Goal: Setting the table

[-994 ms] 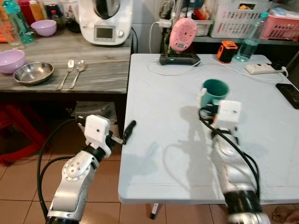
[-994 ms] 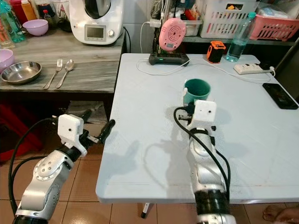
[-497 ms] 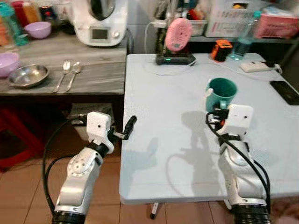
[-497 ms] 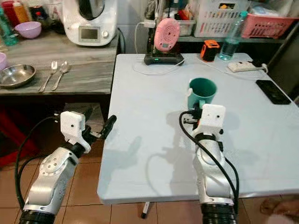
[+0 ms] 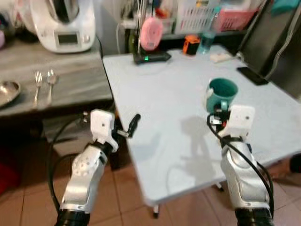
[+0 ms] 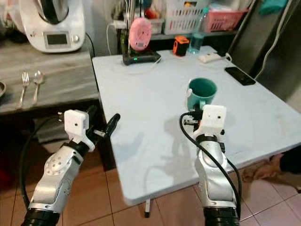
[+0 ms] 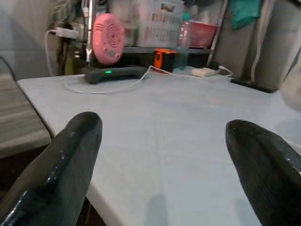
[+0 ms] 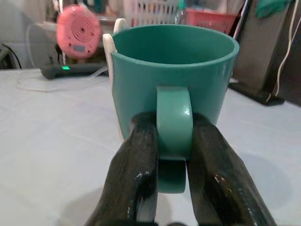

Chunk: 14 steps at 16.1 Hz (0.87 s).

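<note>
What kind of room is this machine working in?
Probably a home kitchen or dining corner: a food processor on a side counter, a fork and spoon beside it, and a green mug.

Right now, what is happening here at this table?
The robot is setting the table. Its right gripper is shut on the handle of a green mug, holding it upright over the pale blue table. The left gripper is open and holds nothing, at the table's near left edge. A fork and spoon lie on the side counter.

Right hand clamped on mug handle; left hand spread
</note>
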### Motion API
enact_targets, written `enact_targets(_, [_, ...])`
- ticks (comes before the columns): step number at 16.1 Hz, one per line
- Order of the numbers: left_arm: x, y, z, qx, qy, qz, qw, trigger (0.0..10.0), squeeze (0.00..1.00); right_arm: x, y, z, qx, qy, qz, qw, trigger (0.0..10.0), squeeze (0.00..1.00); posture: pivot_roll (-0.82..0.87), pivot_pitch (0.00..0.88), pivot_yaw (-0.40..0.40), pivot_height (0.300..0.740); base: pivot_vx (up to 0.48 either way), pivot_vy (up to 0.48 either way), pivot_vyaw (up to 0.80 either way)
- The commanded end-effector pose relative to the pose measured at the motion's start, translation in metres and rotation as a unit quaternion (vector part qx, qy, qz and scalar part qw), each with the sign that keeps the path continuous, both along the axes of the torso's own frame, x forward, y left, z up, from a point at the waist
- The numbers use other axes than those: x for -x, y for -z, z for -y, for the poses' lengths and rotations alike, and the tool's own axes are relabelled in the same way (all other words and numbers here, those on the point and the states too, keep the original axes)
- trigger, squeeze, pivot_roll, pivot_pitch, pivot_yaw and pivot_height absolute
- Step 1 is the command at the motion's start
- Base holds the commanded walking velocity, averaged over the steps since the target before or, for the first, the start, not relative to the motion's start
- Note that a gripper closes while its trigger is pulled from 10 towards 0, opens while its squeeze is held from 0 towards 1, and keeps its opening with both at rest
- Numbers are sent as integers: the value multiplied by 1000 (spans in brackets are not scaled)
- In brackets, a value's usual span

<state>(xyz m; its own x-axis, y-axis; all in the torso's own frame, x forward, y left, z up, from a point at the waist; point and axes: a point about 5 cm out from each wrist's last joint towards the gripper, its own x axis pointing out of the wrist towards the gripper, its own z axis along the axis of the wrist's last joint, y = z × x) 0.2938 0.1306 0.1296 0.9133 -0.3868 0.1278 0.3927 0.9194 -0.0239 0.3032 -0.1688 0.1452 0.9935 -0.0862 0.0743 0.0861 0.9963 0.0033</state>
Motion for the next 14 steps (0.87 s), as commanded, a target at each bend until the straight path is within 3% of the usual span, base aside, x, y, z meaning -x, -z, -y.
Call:
enact_targets(1, [-1, 0, -9, -9, -16, 2, 1000, 10000, 0, -2, -10, -8, -3, -18, 20, 1000, 10000, 0, -22, 0, -55, 740, 0, 472, 0])
enact_targets(4, [-3, 0, -10, -9, -18, 5, 1000, 10000, 0, -2, -10, -8, 0, -22, 23, 1000, 10000, 0, -21, 0, -53, 740, 0, 475, 0])
enact_targets(14, [-4, -1, -8, -9, -14, 11, 1000, 10000, 0, 0, -9, -9, -3, -22, 24, 999, 10000, 0, -24, 0, -43, 740, 0, 476, 484])
